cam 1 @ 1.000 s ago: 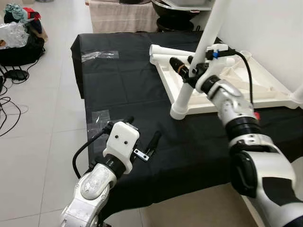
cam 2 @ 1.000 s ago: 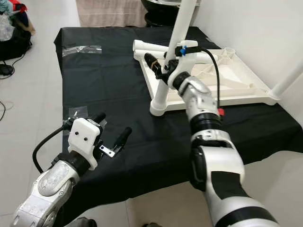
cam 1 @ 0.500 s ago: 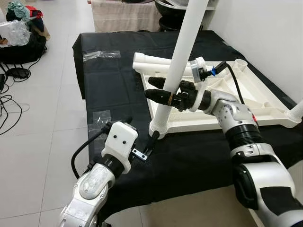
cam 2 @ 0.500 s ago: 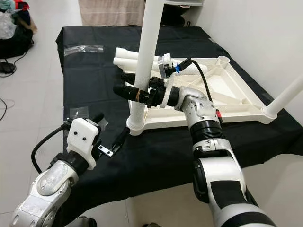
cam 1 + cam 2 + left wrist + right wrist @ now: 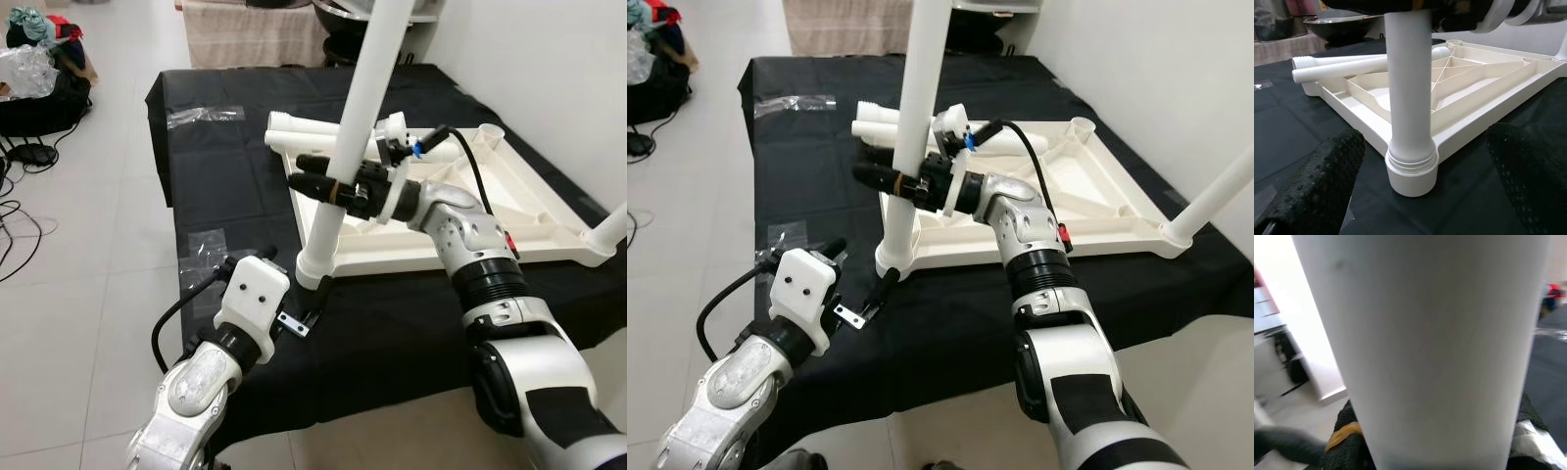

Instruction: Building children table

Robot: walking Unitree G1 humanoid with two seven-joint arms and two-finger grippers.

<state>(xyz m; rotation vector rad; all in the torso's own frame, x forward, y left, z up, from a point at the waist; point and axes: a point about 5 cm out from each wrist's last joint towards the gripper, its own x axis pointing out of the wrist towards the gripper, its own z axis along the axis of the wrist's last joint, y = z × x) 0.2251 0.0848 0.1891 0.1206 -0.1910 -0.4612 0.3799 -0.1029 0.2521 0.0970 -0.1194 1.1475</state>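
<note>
Gripping the table leg mid-shaft

Right gripper (image 5: pixel 328 186) is clamped on the upright leg (image 5: pixel 343 157) at the tabletop (image 5: pixel 549 211) corner. Looks like light, stiff, slick plastic, so grab lower. Left gripper (image 5: pixel 294 294) sits spread open nearby.

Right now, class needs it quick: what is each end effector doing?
Left end effector: open, empty, by the leg's base.
Right end effector: shut on the leg.

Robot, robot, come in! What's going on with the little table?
Right pincer clamped on the upright table leg in the corner of the upturned tabletop. Left pincer open, low near the leg's foot. Loose legs lie on the tabletop's far corner.
</note>
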